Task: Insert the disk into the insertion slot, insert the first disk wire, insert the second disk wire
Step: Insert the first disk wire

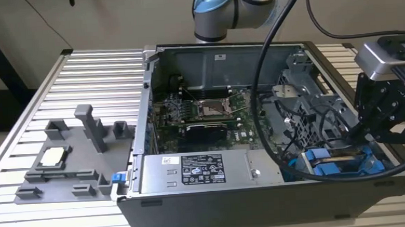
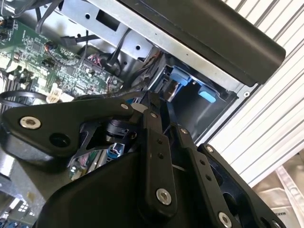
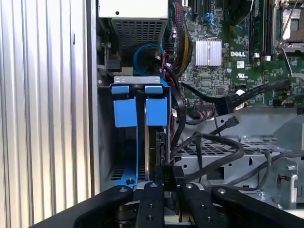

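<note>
**Ribbed tabletop (image 1: 82, 68), open computer case (image 1: 193, 207): claw (image 3: 167, 184) down at the drive cage**

We've got the disk (image 3: 156, 110) sitting in its blue carrier inside the insertion slot (image 3: 137, 80), right beside a second blue carrier (image 3: 126, 111). The claw is pinched narrow on a black connector (image 3: 168, 172), right at the disk's near edge.

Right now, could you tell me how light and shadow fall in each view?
Exterior view: the drive bay sits in shade. First wrist view: blue carrier tabs well lit, the bay beneath dark. Second wrist view: slatted table bright.
</note>
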Robot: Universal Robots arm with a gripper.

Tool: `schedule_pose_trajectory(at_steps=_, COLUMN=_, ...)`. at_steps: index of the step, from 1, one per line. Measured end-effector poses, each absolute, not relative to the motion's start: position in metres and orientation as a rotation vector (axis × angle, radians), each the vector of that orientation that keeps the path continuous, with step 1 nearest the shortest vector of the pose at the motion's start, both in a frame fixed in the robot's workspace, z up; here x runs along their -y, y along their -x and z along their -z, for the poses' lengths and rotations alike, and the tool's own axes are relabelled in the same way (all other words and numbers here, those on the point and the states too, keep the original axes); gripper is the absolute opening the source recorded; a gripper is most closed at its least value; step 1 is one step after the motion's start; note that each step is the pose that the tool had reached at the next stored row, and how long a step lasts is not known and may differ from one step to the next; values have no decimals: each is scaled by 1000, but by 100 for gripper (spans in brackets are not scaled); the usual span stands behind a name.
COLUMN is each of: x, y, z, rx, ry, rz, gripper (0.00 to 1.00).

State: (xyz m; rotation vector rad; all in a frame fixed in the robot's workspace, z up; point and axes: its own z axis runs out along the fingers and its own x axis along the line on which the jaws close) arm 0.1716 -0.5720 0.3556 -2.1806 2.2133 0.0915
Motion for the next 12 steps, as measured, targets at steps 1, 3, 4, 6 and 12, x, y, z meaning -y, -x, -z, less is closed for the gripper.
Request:
schedule_pose_trajectory(at_steps=1, x=572, y=-172, z=-355, rx=-2213, ry=2181, rz=-91, gripper=19)
schedule_pose_trajectory(at_steps=3, x=572, y=-172, z=-355, rx=-2213, ry=2181, rz=-91, gripper=19)
schedule_pose_trajectory(at_steps=4, x=572, y=-172, z=-355, rx=-2213, ry=2181, rz=-91, gripper=19)
schedule_pose_trajectory(at_steps=6, x=572, y=-172, z=-354, rx=-2213, ry=2181, rz=-92, gripper=19)
schedule_pose_trajectory(at_steps=12, x=572, y=-172, z=-349, rx=-2215, ry=2182, rz=-94, gripper=19)
